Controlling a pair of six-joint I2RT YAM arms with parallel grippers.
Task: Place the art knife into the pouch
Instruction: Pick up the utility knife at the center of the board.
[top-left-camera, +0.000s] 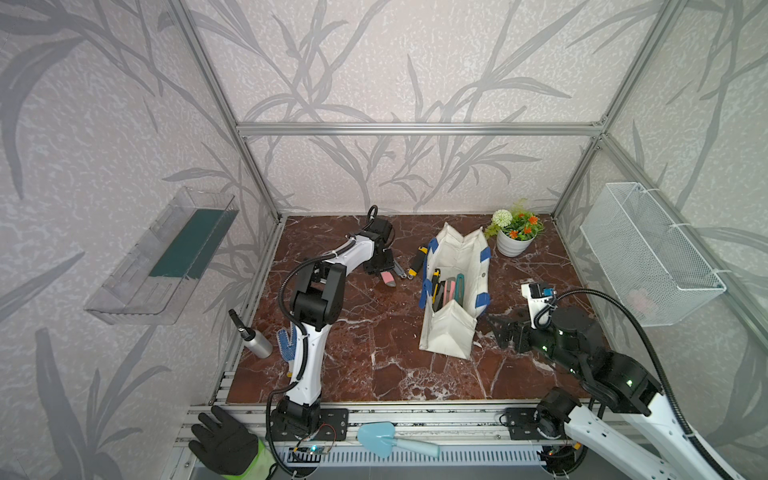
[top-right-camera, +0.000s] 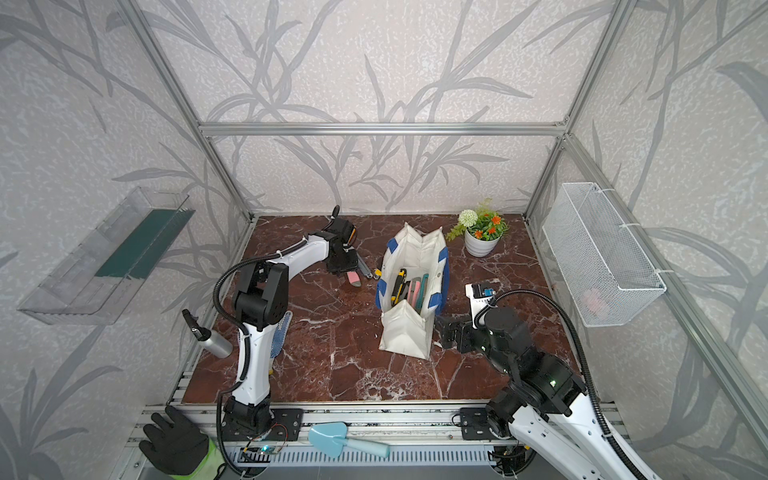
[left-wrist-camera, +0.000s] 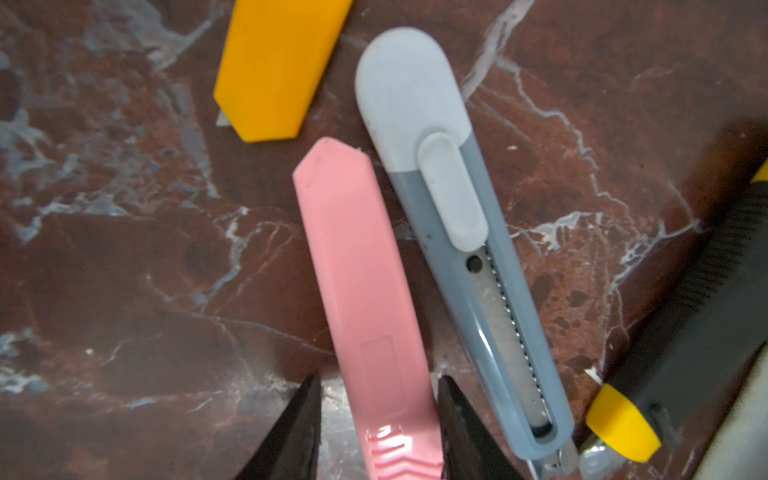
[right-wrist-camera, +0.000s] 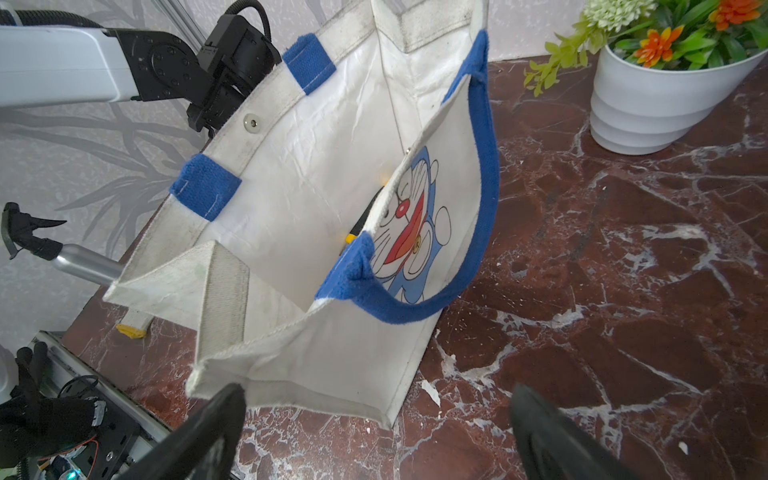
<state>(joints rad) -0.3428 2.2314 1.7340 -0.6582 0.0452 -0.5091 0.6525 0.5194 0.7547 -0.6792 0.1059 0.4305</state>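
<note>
The pink art knife (left-wrist-camera: 365, 291) lies flat on the tabletop (top-left-camera: 374, 353) toward its far edge, near the pouch's (top-left-camera: 451, 332) left side, with a grey-blue art knife (left-wrist-camera: 469, 249) just beside it. The left tool (left-wrist-camera: 379, 378) straddles the pink knife's ridged end, not yet clamped, with a gap at one finger. The pouch stands upright mid-tabletop, mouth open, several knives (top-left-camera: 449, 291) inside, and the right tool (right-wrist-camera: 378, 390) hangs spread wide and empty by its near corner.
</note>
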